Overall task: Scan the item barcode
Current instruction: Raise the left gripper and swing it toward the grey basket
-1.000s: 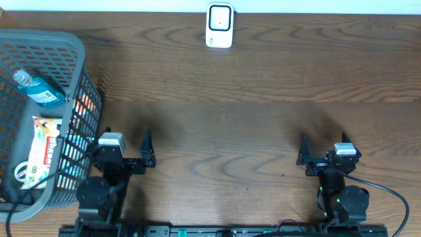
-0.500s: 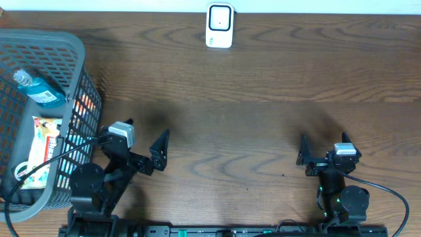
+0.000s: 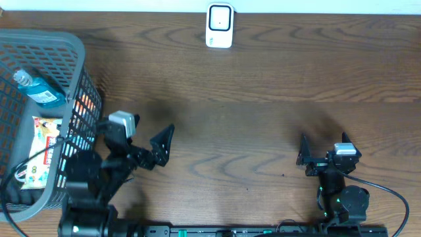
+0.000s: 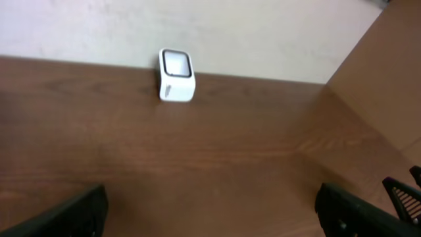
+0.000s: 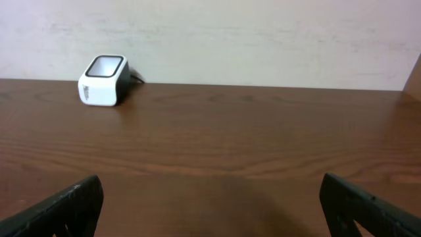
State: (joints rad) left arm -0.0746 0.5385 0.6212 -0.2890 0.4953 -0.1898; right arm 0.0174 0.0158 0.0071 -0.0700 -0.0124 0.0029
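Grey basket (image 3: 46, 38) w/ items (image 3: 46, 141); L+R jaws spread.

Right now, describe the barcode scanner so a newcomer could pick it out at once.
Start at the wooden table and follow its far edge to about the middle. The scanner stands there alone: a small white box with a dark window, well away from the grey basket on the left.
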